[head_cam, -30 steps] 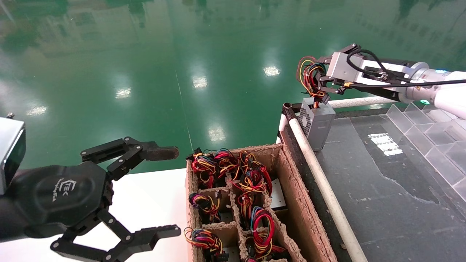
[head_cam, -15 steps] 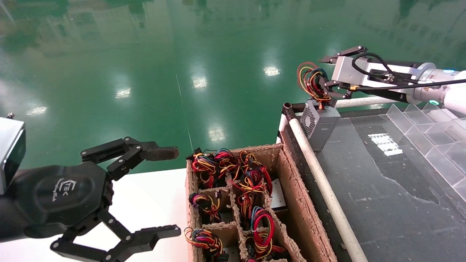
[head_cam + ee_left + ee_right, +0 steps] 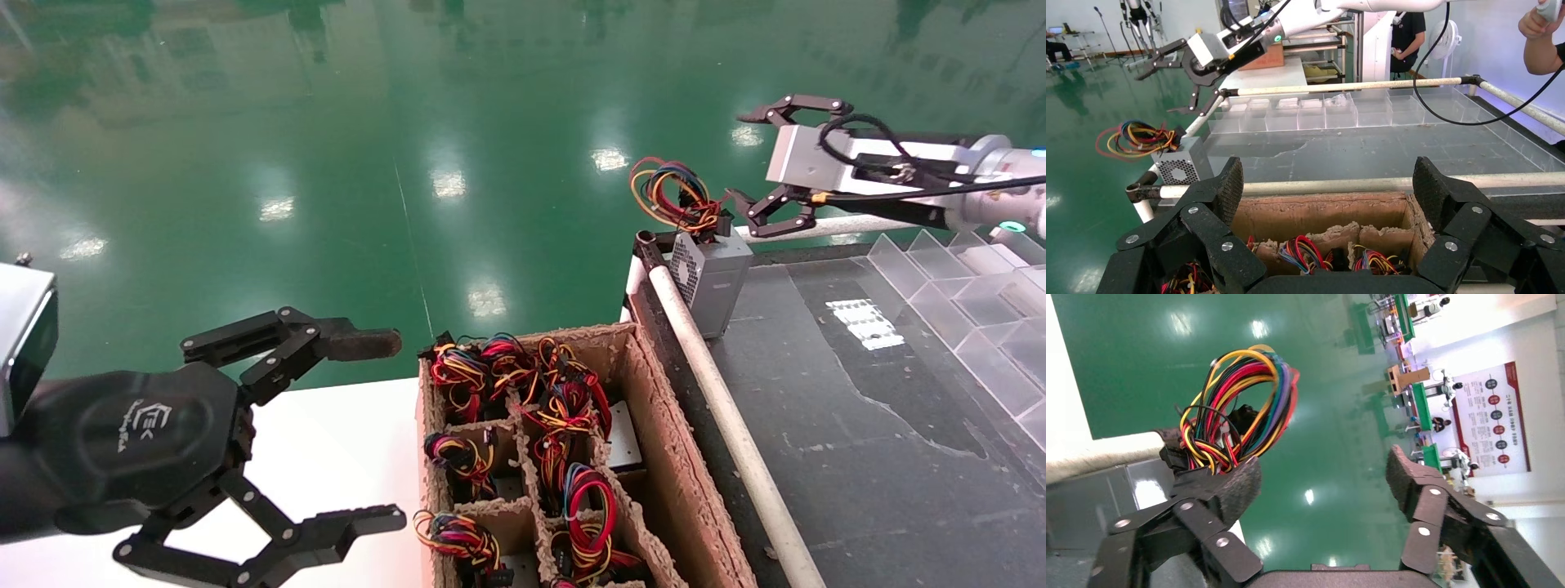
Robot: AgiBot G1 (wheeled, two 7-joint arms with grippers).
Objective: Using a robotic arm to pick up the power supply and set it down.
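While the right gripper (image 3: 756,167) hangs with its fingers spread wide and nothing between them, the power supply (image 3: 711,278) stands upright on the far left corner of the dark table (image 3: 858,425), just beside the white rail (image 3: 719,408). Its fan grille faces left, and its wire bundle (image 3: 670,196) loops up and to the left from its top, near the lower finger of the gripper. The left gripper (image 3: 364,429) is parked low on the left over a white surface (image 3: 335,449), fingers wide apart and empty, beside the cardboard box (image 3: 662,457) with compartments full of wires.
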